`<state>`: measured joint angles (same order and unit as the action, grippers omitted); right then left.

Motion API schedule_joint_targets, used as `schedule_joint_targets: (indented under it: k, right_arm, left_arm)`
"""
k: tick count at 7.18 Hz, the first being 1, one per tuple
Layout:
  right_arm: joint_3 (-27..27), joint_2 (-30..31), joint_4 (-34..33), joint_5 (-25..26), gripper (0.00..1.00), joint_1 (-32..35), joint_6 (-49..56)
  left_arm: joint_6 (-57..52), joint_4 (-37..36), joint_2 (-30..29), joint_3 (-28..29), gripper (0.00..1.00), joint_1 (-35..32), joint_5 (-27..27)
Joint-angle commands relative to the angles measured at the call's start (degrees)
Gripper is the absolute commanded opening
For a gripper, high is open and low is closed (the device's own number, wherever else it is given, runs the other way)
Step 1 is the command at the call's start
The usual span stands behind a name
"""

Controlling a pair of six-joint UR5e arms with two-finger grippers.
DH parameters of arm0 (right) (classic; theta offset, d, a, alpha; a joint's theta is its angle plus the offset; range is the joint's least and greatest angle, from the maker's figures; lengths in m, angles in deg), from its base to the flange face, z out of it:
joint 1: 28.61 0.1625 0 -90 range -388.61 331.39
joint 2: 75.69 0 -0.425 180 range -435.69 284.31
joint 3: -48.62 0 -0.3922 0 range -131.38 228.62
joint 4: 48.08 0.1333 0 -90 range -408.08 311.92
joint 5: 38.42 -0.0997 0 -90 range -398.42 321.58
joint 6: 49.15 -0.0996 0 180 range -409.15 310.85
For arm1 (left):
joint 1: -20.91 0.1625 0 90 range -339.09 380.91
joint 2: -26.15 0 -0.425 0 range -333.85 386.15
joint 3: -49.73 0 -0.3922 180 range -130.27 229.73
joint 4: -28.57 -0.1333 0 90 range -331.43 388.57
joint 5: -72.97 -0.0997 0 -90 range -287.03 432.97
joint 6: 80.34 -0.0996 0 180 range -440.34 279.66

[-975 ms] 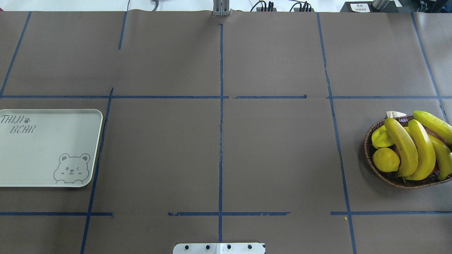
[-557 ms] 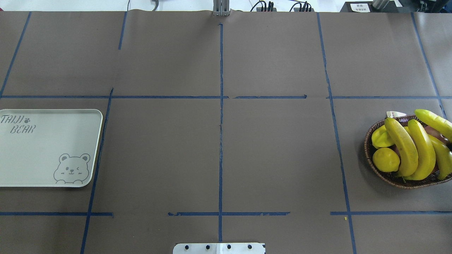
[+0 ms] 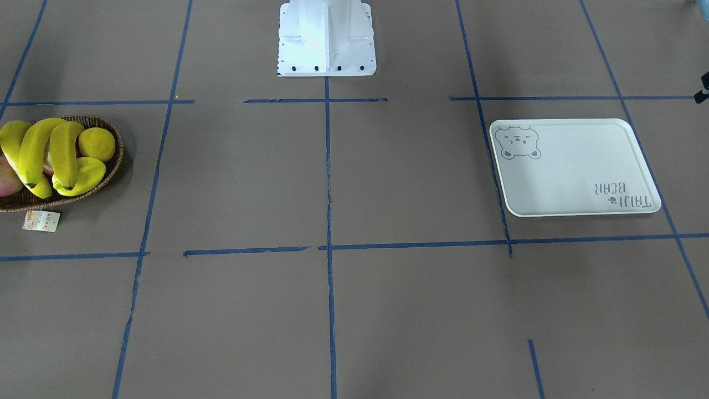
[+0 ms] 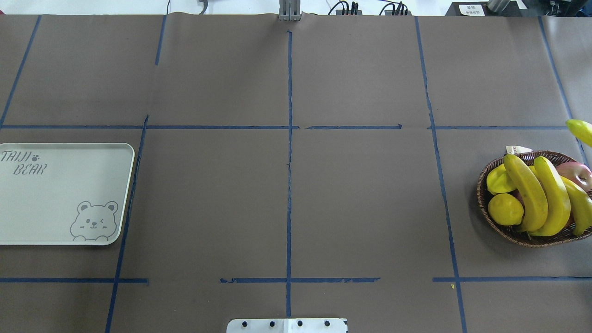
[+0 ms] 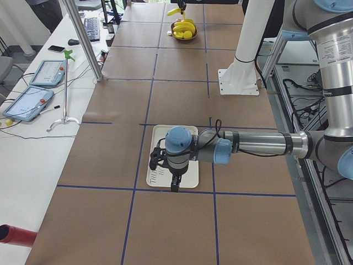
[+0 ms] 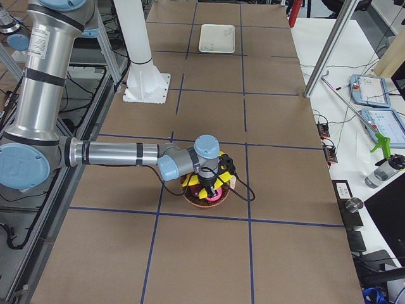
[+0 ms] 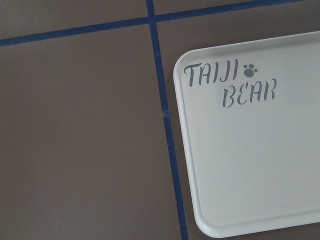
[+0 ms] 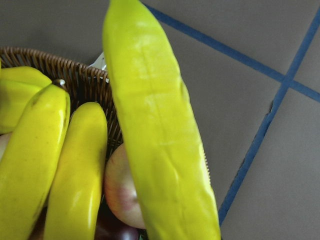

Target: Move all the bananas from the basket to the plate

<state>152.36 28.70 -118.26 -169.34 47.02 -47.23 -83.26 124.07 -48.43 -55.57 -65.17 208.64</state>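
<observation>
The brown wicker basket (image 4: 483,185) stands at the table's right end and holds three bananas (image 4: 525,189); it also shows in the front view (image 3: 72,200). A fourth banana (image 8: 155,140) hangs lifted above the basket's far rim, its tip at the overhead view's right edge (image 4: 582,132). My right gripper (image 6: 209,188) is over the basket; it is shut on the lifted banana. The white bear plate (image 4: 55,203) lies bare at the left end. My left gripper (image 5: 174,186) hovers over the plate's edge (image 7: 260,165); I cannot tell its state.
The basket also holds a lemon (image 4: 505,209), a starfruit (image 4: 499,179) and a red apple (image 4: 576,173). A paper tag (image 3: 41,220) hangs off its rim. The robot's white base (image 3: 327,39) stands at mid table edge.
The farthest banana has risen out of the basket and moved up and right, nearly out of the overhead view. The apple beneath it now shows.
</observation>
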Motion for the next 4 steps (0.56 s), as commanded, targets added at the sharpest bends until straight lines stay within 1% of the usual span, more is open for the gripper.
schedule_joint_targets:
  k: [1, 2, 3, 4]
  right_arm:
    - [7.8, -0.8, -8.3, -1.5, 0.04, 2.6, -0.9]
    - [8.7, -2.7, -10.3, -3.6, 0.05, 2.5, -2.0]
    - [9.3, -4.0, -9.6, -7.8, 0.05, 2.2, -8.5]
    - [11.2, -5.8, -8.4, -8.7, 0.05, -0.9, -17.0]
  left_arm:
    - [0.3, 0.5, -1.9, -0.3, 1.00, 0.0, 0.5]
    - [0.5, 1.8, -5.5, 0.1, 1.00, 0.0, 0.2]
    - [0.6, 2.5, -8.5, 1.0, 1.00, 0.0, 0.5]
    - [0.0, 2.6, -8.7, 0.3, 1.00, 0.0, 0.8]
